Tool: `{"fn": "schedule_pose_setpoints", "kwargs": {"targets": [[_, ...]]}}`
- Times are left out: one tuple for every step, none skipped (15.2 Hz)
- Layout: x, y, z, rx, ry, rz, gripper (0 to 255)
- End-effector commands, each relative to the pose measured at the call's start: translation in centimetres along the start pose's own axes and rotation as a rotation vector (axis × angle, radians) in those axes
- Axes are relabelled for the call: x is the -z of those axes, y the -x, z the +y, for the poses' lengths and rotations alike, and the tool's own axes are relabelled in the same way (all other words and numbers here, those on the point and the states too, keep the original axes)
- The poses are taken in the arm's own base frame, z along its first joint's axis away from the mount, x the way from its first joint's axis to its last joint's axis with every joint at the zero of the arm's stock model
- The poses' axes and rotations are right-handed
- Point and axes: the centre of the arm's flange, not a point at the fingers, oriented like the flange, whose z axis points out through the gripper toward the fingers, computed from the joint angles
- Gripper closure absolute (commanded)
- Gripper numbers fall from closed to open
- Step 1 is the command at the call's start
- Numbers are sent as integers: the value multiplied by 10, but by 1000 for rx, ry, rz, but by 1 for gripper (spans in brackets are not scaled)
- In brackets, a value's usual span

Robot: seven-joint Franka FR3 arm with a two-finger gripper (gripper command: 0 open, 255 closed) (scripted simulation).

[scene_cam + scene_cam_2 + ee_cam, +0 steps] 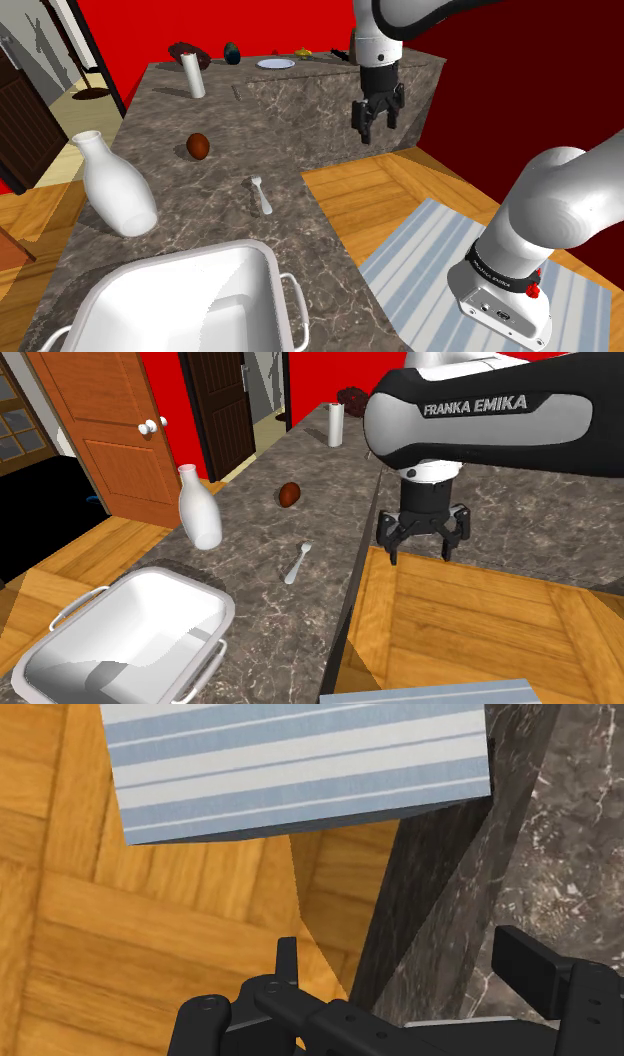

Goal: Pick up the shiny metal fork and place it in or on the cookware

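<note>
A: Start at the shoulder view's left; what stands there?

B: A white bottle, upright on the bench; at its five o'clock sits the pan, white, mouth up, a handle at its end; I judge that an open top like that lets the fork simply be lowered in.

A: And the brown lump?

B: At the bottle's two o'clock, well apart from everything; no obstacle, I'd say.

A: The fork?

B: The fork lies flat on the bench near the inner edge, pale grey, its length running from eleven to five o'clock; the pan is at its seven o'clock, the lump at its ten; nothing touches it, so a pinch from above across the handle looks workable.

A: Then the hand?

B: The hand hangs at the fork's two o'clock, past the bench edge and above the floor; its fingers point down, spread, gripping nothing; the wrist view agrees, with wood and a striped rug beneath and the bench's side close by.

A: Why spread?

B: Probably made ready for the pick-up; the fork is not yet grasped, so I'd put the task at its start.
</note>
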Motion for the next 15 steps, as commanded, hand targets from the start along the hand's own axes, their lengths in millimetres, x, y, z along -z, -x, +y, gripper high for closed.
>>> {"fn": "schedule_pose_setpoints", "kwargs": {"targets": [[-10, -13, -19, -19, -14, 0, 0], [-14, -21, -28, -28, -20, -1, 0], [-18, -28, -37, -37, -26, -1, 0], [-22, -36, -46, -45, -33, -1, 0], [-26, -43, -55, -54, -39, -2, 0], [-30, -51, -65, -62, -45, -2, 0], [-33, -59, -74, -71, -51, -3, 0], [-37, -67, -82, -80, -58, -3, 0], [-41, -75, -91, -88, -64, -3, 0], [-44, -83, -100, -97, -70, -4, 0], [-48, -91, -109, -106, -76, -4, 0], [-51, -99, -118, -114, -83, -4, 0], [-54, -108, -127, -123, -89, -5, 0], [-58, -116, -135, -132, -95, -5, 0], [-61, -124, -144, -140, -101, -6, 0]]}}
